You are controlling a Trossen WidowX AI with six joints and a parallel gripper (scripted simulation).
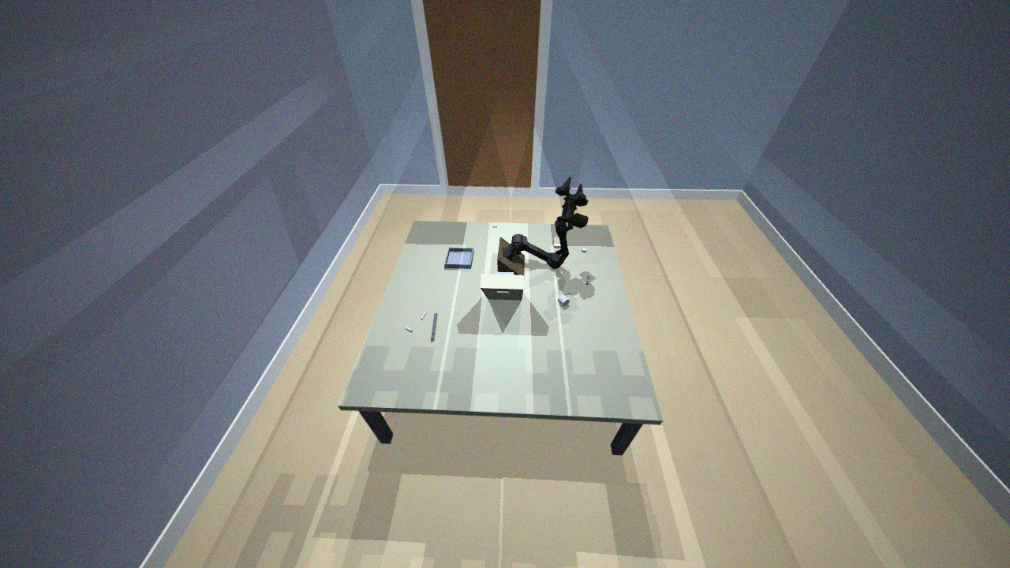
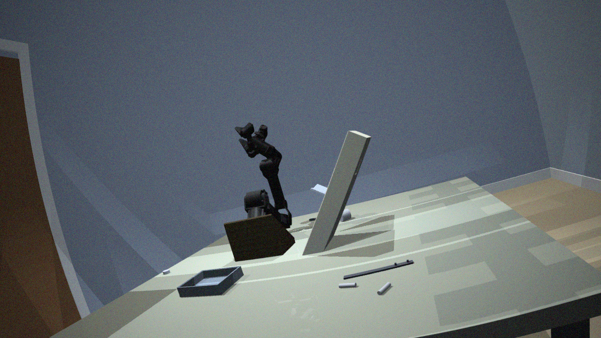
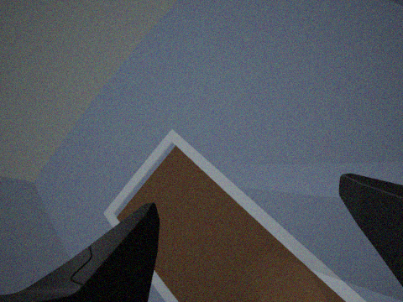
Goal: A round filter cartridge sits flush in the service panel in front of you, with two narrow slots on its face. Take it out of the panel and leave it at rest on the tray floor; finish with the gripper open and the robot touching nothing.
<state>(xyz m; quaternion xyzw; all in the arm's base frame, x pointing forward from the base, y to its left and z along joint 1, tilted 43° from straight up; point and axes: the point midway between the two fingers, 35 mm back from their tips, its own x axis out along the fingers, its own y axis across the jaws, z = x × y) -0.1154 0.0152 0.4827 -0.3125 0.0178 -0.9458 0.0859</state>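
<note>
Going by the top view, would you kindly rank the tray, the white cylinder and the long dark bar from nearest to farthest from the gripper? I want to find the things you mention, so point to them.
Nearest to the gripper (image 1: 573, 187) (image 2: 238, 134) (image 3: 248, 190) first:
1. White cylinder (image 1: 563, 300) (image 2: 346, 215), right side of that view.
2. Tray (image 1: 458, 267) (image 2: 201, 290), left side, toward the door.
3. Long dark bar (image 1: 434, 326) (image 2: 378, 270), left, farther from the door.

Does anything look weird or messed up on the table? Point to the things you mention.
Nothing looks spilled or broken. The oddest thing is the tall pale panel (image 1: 503, 282) (image 2: 338, 193), which leans instead of standing straight, though that slant may be intended.
</note>
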